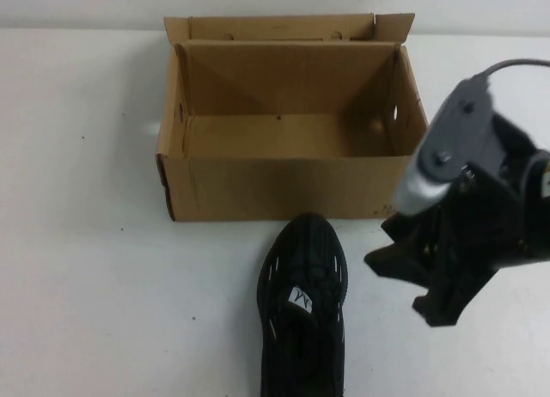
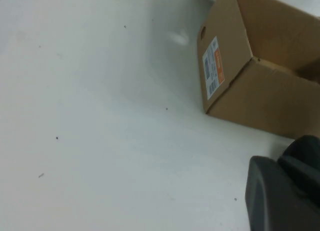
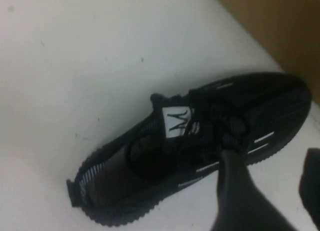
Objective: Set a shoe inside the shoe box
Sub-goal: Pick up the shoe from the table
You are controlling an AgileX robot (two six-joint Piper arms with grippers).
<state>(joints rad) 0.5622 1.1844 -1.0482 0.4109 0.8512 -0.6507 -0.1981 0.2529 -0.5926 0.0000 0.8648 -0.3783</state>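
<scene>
A black shoe [image 1: 302, 311] with a white tongue label lies on the white table, toe pointing at the front wall of the open brown cardboard shoe box [image 1: 284, 186]. The box is empty. My right gripper [image 1: 397, 287] hovers just right of the shoe, open and empty. In the right wrist view the shoe [image 3: 200, 146] lies on its sole, and the right gripper [image 3: 272, 186] has one finger [image 3: 235, 191] over the shoe's side. My left gripper [image 2: 285, 191] shows only partly in the left wrist view, high over the table near the box's corner [image 2: 250, 66].
The white table [image 1: 94, 268] has bare room left of the shoe and the box. The box's flaps stand open at the back. A white and orange sticker [image 2: 214, 68] is on the box's left end wall.
</scene>
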